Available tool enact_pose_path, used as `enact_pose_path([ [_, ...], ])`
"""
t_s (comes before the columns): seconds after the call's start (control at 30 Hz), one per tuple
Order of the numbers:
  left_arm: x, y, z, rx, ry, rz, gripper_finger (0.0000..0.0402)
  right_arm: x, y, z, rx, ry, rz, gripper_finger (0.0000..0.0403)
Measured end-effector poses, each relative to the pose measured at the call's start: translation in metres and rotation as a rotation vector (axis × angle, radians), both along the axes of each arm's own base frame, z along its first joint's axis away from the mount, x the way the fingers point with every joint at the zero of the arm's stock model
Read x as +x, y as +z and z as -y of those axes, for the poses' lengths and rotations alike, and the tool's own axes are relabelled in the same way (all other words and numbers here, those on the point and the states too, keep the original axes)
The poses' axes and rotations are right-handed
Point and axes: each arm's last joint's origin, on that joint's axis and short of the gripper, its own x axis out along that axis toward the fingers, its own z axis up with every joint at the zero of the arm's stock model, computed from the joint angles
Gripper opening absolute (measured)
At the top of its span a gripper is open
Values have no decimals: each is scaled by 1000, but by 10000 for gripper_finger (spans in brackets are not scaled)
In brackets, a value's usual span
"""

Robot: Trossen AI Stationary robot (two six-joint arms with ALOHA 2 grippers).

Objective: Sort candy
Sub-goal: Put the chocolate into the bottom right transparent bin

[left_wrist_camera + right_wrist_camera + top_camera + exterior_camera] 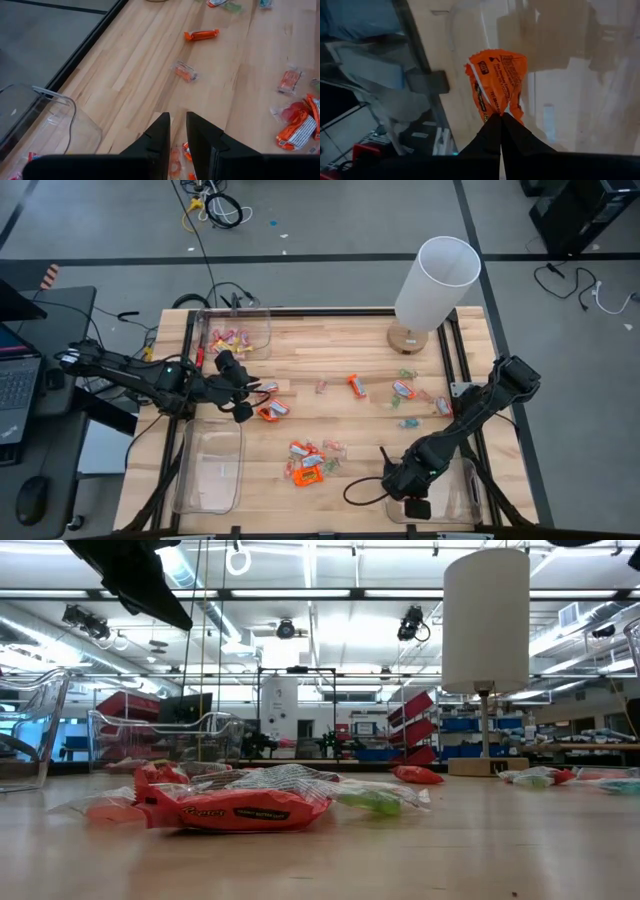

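We list two black jointed arms. The left arm (130, 372) has matte black links, a small green light near its wrist and thin cables alongside. The right arm (470, 415) has a bulky black base joint and a trailing black cable. Both end in flat, tapered black fingers (160, 137).

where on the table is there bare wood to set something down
Bare wood lies between the pink-candy bin and the lamp, and along the front edge between the empty bin and the right gripper. It is crowded around the orange candy pile and the scattered candies below the lamp.
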Motion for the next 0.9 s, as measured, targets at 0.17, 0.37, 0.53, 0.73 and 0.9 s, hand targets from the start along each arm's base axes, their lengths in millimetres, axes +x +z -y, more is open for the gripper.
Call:
enact_pose_path([
  [0.17, 0, 0, 0, 1, 0, -4, 67, 1, -3, 1, -33, 7, 6, 0],
  [0.37, 0, 0, 0, 3, -1, -8, 67, -1, -4, 5, -68, 1, -14, 0],
  [0.53, 0, 0, 0, 4, -2, -8, 67, -2, -5, 11, -114, -13, -40, 4],
  [0.73, 0, 0, 0, 4, -2, -8, 67, -4, -5, 19, -163, -33, -104, 24],
  [0.9, 0, 0, 0, 4, -2, -8, 66, -2, -5, 25, -175, -60, -127, 53],
])
